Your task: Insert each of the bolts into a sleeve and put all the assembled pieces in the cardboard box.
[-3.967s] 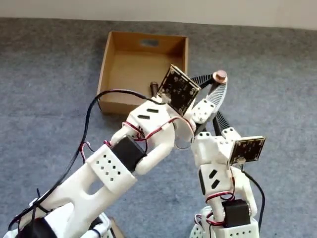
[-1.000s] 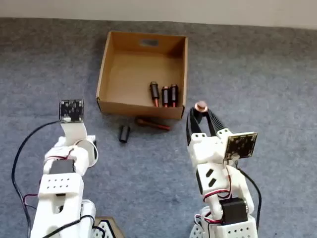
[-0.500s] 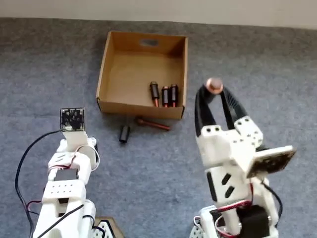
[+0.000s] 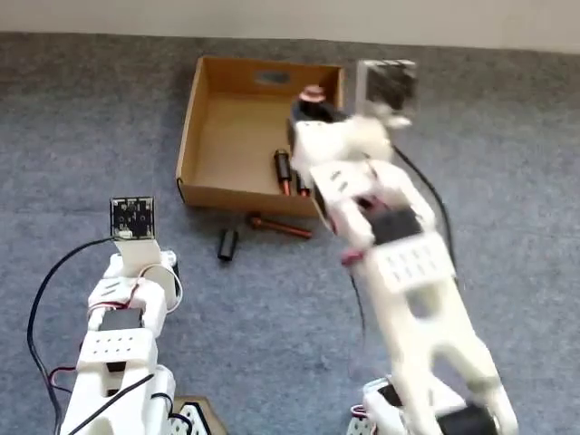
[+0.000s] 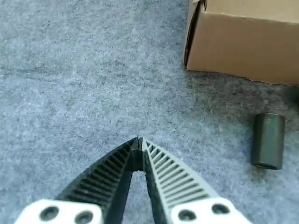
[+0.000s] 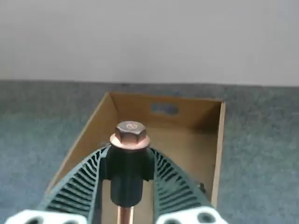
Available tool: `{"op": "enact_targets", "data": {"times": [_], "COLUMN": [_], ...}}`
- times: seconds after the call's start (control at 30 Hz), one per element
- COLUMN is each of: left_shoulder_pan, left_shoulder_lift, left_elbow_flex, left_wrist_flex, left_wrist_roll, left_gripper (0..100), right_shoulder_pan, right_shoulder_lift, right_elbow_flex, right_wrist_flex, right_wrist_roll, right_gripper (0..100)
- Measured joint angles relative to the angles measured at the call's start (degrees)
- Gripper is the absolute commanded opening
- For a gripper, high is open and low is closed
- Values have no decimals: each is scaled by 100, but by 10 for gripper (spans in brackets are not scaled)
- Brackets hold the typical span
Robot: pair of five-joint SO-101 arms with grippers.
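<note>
Swinging the right hand (image 6: 128,150) up and leftward since half a second ago, now holding it above the open brown cardboard box (image 4: 188,145). Keeping the left hand (image 5: 138,145) back at the left over the grey carpeted worktop (image 5: 70,70), fingers pressed together on nothing. Leaving a short black cylindrical sleeve (image 4: 227,243) and a copper-coloured bolt (image 4: 281,227) lying apart just before the box. Showing assembled black-and-copper pieces (image 4: 284,170) inside, near its front wall. Clamping a black sleeve with a copper bolt through it (image 6: 126,179) in the right hand.

My arms (image 4: 426,326) are white plastic with black motors (image 4: 116,320) and perforated panels (image 4: 412,263), trailing red and black cables (image 4: 34,299). My jaws are dark, ribbed wedges on white, screw-holed bases.
</note>
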Motion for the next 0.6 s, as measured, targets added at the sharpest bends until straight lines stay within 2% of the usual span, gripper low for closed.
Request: {"op": "enact_targets", "data": {"times": [0.3,0.43,0.6], "left_shoulder_pan": [0,0,0], "left_shoulder_lift": [0,0,0], "left_elbow_flex": [0,0,0], "left_wrist_flex": [-9,-9,-9], "left_wrist_roll": [0,0,0], "left_gripper": [27,27,27], "right_shoulder_pan": [-273,-642,-756], "right_shoulder_lift": [2629,3604,4791], "right_elbow_flex": [-2145,-2673,-3323], "right_wrist_flex": [-9,-9,-9], "right_wrist_roll": [0,0,0], "right_gripper": [6,6,6]}}
